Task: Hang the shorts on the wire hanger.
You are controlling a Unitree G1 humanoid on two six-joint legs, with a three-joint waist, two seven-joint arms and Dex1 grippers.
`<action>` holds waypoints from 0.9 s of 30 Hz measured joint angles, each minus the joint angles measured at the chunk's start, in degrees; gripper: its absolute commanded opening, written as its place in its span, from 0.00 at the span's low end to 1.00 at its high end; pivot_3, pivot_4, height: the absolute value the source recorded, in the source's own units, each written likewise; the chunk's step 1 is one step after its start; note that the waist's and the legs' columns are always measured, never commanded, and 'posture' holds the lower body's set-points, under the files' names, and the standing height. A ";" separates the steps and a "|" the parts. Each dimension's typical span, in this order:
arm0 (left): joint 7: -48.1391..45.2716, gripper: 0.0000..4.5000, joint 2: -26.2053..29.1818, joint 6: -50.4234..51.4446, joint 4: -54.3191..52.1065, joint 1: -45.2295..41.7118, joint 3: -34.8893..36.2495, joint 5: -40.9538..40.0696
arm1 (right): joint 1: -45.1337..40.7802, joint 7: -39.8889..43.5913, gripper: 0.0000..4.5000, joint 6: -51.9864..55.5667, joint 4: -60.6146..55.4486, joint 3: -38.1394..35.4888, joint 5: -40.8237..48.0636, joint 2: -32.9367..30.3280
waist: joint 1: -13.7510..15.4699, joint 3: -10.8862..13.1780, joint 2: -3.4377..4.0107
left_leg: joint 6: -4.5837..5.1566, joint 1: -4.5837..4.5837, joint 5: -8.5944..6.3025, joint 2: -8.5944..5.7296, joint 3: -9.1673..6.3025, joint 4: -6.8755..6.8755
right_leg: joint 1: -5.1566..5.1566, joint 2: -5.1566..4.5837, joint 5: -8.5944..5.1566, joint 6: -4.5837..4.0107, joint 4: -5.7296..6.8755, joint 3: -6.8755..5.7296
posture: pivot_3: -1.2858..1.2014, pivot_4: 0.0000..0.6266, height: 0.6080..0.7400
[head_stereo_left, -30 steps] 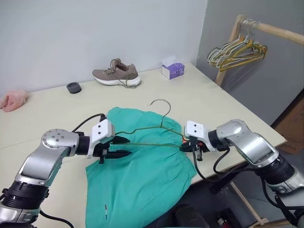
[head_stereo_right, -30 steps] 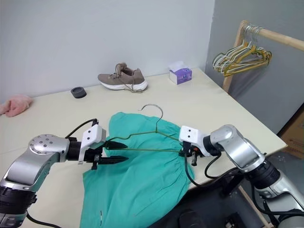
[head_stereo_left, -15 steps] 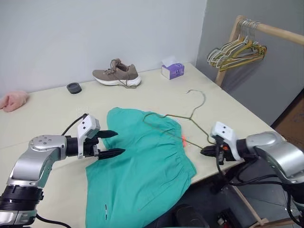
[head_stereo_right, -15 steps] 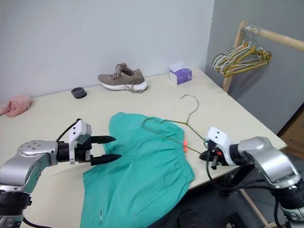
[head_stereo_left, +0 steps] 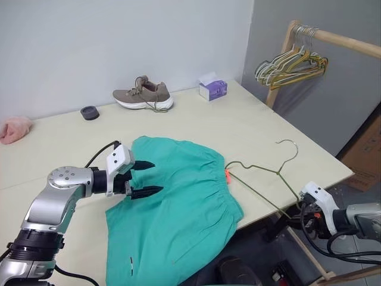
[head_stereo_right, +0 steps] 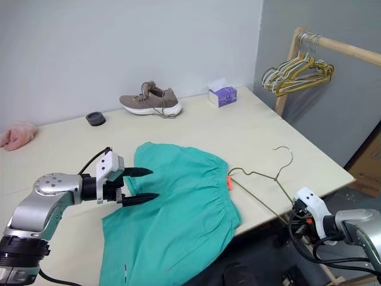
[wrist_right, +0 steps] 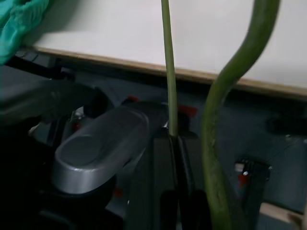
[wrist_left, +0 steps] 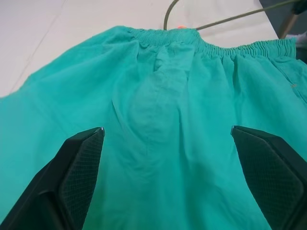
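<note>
Plain teal-green cloth shorts [head_stereo_left: 172, 220] with a small orange tag [head_stereo_left: 227, 175] lie on the pale cream table [head_stereo_left: 250, 125]. A thin olive-green wire hanger [head_stereo_left: 262, 182] lies to their right. At the far side sit a brown-grey laced shoe with a white sole [head_stereo_left: 143, 95], a purple tissue box [head_stereo_left: 213, 89], a dark round cap [head_stereo_left: 90, 112] and a pink fluffy item [head_stereo_left: 15, 128].

The shorts [head_stereo_left: 172, 223] hang over the table [head_stereo_left: 256, 134] edge, their lower hem cut off by the frame. The hanger [wrist_right: 168, 72] looks blurred in the right wrist view.
</note>
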 measured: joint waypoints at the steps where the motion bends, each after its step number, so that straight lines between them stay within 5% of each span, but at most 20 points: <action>1: 0.13 0.99 -0.01 0.00 -0.30 0.01 -0.08 0.02 | -0.01 0.39 0.00 -0.08 -0.54 0.15 0.34 -0.60 | 0.03 0.00 0.00 | 0.00 0.00 0.00 0.00 -0.03 0.02 | 0.02 0.00 0.01 0.02 -0.02 -0.01 | 0.37 0.00 1.00; 13: 2.02 0.99 -0.09 -0.13 -1.58 0.38 -0.06 0.51 | -4.44 3.85 0.00 -11.46 -6.42 9.97 -0.32 -6.70 | 0.51 -0.03 -0.07 | 0.00 -0.05 0.00 0.00 -0.11 0.00 | 0.03 0.00 0.01 0.04 -0.12 -0.04 | 0.37 0.00 1.00; 27: 3.34 0.99 -0.21 -1.89 -1.58 1.68 -0.02 1.73 | -12.20 -0.80 0.00 -5.24 4.86 13.27 0.38 -2.68 | 0.66 -0.04 -0.08 | 0.00 -0.04 0.00 -0.01 -0.13 0.02 | 0.03 0.00 0.02 0.04 -0.10 -0.03 | 0.38 0.00 1.00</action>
